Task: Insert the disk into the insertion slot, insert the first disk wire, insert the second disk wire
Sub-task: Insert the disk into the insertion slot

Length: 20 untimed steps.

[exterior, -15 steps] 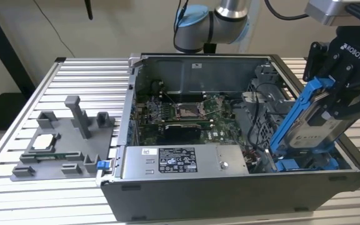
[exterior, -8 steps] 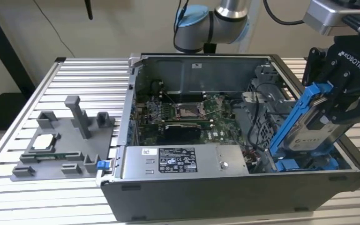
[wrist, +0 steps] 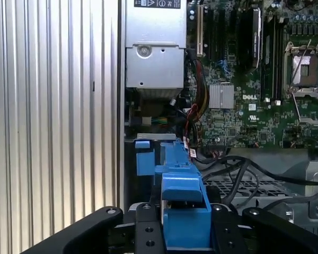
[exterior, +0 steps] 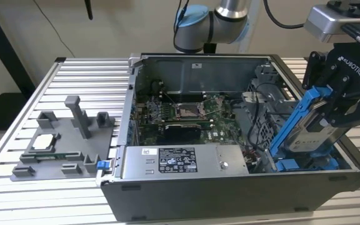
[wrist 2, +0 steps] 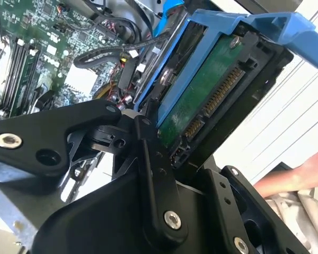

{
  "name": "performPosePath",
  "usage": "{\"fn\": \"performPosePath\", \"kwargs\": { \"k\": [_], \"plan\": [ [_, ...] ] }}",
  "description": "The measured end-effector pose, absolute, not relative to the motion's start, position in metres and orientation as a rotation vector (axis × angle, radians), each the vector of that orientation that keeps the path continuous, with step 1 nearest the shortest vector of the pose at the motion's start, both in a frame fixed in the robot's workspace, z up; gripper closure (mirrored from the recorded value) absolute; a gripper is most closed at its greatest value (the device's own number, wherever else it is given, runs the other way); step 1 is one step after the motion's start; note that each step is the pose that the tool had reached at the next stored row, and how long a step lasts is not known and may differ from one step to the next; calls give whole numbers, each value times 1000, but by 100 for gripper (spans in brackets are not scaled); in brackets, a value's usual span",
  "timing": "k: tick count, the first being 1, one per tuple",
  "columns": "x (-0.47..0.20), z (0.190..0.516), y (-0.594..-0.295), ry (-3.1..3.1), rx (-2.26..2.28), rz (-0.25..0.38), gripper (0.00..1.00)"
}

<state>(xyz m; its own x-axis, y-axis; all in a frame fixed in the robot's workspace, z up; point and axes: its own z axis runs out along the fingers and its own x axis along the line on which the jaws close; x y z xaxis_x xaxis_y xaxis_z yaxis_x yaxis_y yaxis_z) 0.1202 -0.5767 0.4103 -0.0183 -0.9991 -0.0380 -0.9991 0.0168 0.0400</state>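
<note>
The gripper has its jaws clamped on the disk, pinching it by the upper end of its blue frame. The disk hangs tilted, its lower end inside the open computer case at the exterior view's right, close over a second blue carrier.

Bright, even light with soft shadows (the table glares white).

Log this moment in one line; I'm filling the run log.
pincer: shut on disk | disk: tilted, lower end in computer case | connector: bare
</note>
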Motion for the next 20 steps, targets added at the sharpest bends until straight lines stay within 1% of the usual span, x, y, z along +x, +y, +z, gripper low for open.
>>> {"fn": "performPosePath", "kwargs": {
  "k": [10,15,20],
  "plan": [
    [123,405,-577,-2240,2202,-98,100],
    [125,409,-577,-2226,2187,-127,100],
    [132,405,-577,-2222,2182,-138,100]
  ]
}}
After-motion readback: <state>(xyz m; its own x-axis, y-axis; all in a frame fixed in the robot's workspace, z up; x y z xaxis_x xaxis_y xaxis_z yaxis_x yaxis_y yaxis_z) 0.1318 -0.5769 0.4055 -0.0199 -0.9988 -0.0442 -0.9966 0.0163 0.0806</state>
